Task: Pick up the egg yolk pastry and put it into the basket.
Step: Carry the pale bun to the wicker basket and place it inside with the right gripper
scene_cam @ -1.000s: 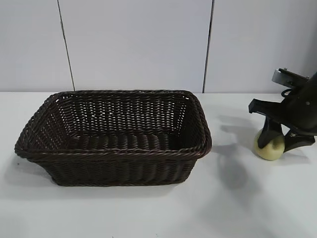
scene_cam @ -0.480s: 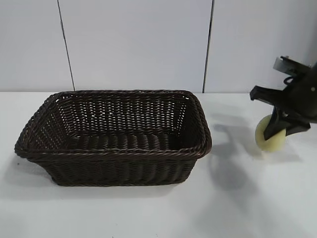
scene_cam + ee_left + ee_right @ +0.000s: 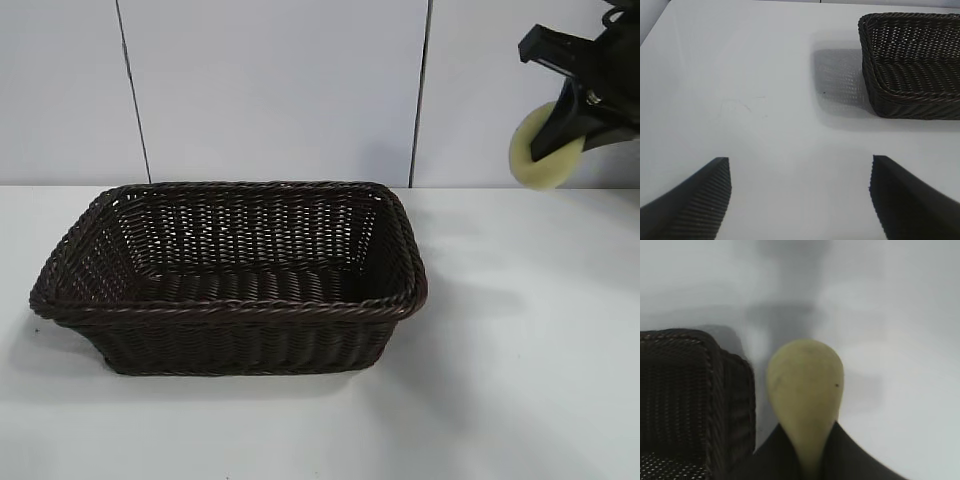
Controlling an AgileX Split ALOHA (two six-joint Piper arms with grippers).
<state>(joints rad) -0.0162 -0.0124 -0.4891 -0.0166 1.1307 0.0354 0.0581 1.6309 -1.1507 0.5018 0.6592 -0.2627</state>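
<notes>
Pinching the egg yolk pastry (image 3: 541, 148) between its fingertips, the right claw (image 3: 556, 128) hangs above the table (image 3: 520, 330).

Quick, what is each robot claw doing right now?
Left gripper: open, holding nothing.
Right gripper: shut on the egg yolk pastry, up in the air.

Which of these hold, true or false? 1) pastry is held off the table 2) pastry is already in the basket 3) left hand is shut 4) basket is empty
1) True: the right hand is shut on the pastry, held clear of the table.
2) False: it is up and to the right of the basket, not inside.
3) False: the left hand is open, holding nothing.
4) True: nothing lies inside.
</notes>
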